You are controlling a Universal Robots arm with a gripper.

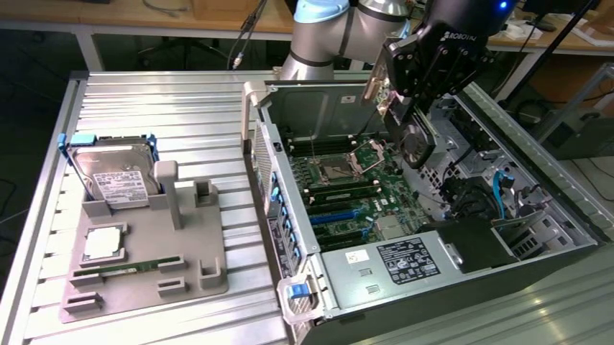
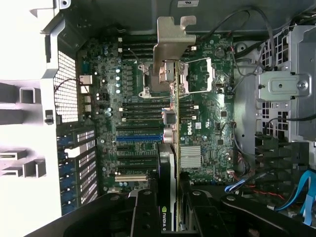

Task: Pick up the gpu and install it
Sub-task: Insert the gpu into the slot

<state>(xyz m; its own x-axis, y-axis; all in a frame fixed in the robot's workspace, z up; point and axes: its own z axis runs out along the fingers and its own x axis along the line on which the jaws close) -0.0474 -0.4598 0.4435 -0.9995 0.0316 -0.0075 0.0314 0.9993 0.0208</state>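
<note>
Here, the fingers [image 2: 148, 215] grip the gpu [image 2: 172, 128] above the motherboard [image 2: 128, 128]; the exterior view shows its fan [image 1: 415, 144].

Bright even light, blown-out whites, soft shadows

Arm: my silver-grey jointed arm [image 1: 326, 32] with pale blue caps, bent forward.
Tool: my black tool [image 1: 405, 93] points downward, fingers [image 2: 145, 207] clamped on the thin flat gpu [image 1: 418, 140].
</note>
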